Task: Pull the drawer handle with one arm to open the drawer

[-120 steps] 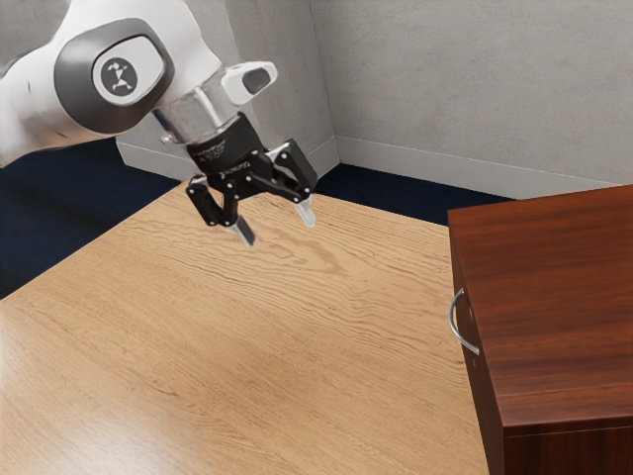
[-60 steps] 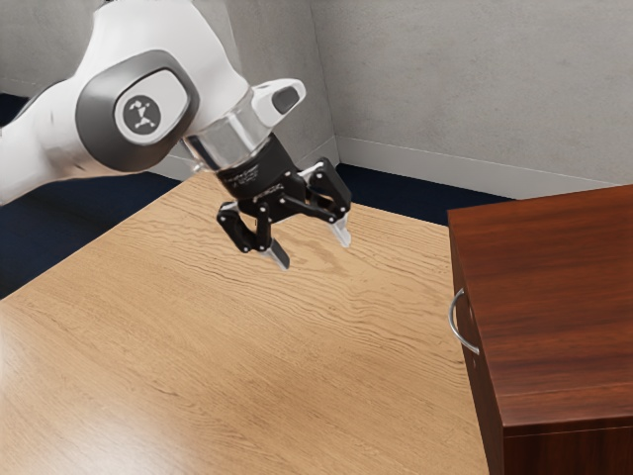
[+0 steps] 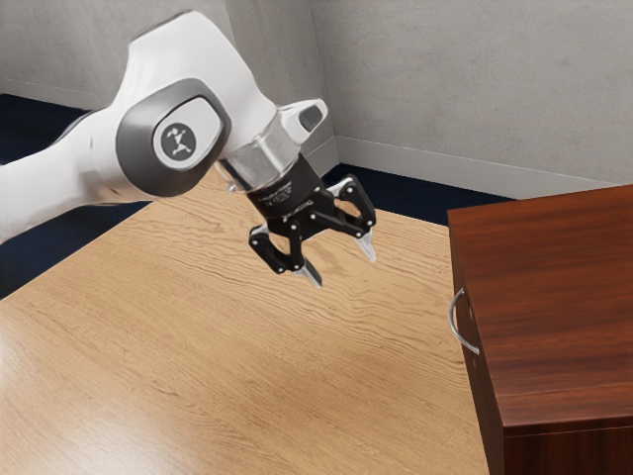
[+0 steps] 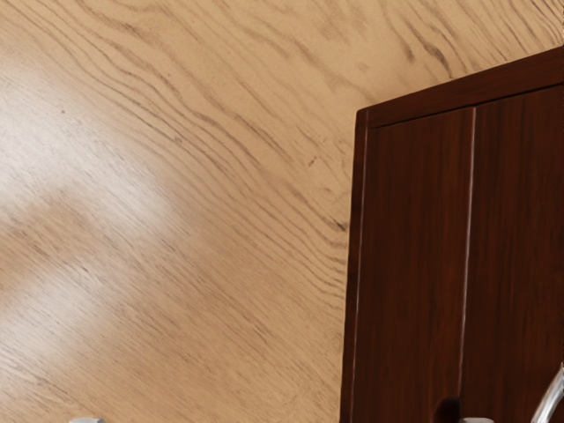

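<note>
"Well, what's there, counted?"

"One table [image 3: 198, 346]. One dark cabinet [image 3: 554, 297] at its three o'clock, front flush, nothing pulled out yet. One drawer handle [image 3: 459, 322] faces my arm, so a straight pull should work."

"And the hand?"

"One gripper [image 3: 342, 266], at the handle's ten o'clock, well apart. Its two fingers are spread wide and empty, I judge to straddle the handle."

Tally: one white Franka arm [image 3: 168, 148]; one black gripper [image 3: 341, 267] on it, carrying two fingers [image 3: 368, 247]. One light wooden table [image 3: 198, 327]. One dark wooden drawer cabinet [image 3: 554, 297] standing on the table. One curved metal handle [image 3: 457, 322] on the cabinet's front face. Two grey walls [image 3: 475, 69] behind.
</note>
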You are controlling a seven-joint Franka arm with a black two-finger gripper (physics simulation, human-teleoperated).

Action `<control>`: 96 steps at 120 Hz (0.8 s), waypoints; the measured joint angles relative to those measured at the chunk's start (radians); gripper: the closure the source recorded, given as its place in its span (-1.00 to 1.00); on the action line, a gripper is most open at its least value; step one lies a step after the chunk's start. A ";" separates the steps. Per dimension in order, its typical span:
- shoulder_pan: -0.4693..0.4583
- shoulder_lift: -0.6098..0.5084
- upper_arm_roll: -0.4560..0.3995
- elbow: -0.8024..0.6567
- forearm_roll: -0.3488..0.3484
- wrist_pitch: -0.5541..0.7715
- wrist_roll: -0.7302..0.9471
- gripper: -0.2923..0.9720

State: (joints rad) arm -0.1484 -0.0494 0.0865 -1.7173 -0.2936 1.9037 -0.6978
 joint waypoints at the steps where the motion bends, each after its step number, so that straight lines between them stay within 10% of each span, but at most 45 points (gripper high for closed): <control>1: 0.000 0.000 -0.003 -0.003 0.000 0.005 -0.002 -0.26; 96: -0.032 -0.008 -0.093 -0.124 -0.040 0.261 -0.094 0.13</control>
State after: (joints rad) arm -0.1801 -0.0575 -0.0061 -1.8414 -0.3335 2.1643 -0.7915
